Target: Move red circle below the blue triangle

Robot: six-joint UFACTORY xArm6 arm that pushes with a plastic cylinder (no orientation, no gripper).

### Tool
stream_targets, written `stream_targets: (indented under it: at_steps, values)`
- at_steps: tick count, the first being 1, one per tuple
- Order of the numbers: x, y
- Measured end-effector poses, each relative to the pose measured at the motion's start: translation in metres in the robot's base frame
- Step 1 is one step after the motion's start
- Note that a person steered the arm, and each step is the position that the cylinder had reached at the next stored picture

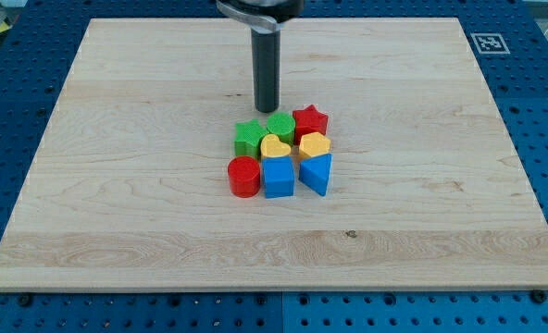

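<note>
The red circle (243, 176) sits at the left end of a tight cluster near the board's middle, touching the blue cube (278, 177). The blue triangle (317, 173) is to the right of that cube, at the cluster's lower right. My tip (267, 109) stands just above the cluster, towards the view's top, close to the green blocks and apart from the red circle.
The cluster also holds a green star (248, 137), a green round block (280, 127), a red star (310, 121), a yellow heart (275, 146) and a yellow block (314, 144). The wooden board (117, 213) lies on a blue perforated table.
</note>
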State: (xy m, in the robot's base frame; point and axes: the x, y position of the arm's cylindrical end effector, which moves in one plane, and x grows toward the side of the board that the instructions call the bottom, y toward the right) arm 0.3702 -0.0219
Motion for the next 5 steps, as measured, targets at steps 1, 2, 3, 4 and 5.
stream_targets:
  at_steps: [1, 2, 3, 4, 5]
  values:
    - [-0.011, -0.027]
    - [0.001, -0.068]
    - [0.019, -0.099]
    - [0.045, -0.120]
    - [0.068, -0.133]
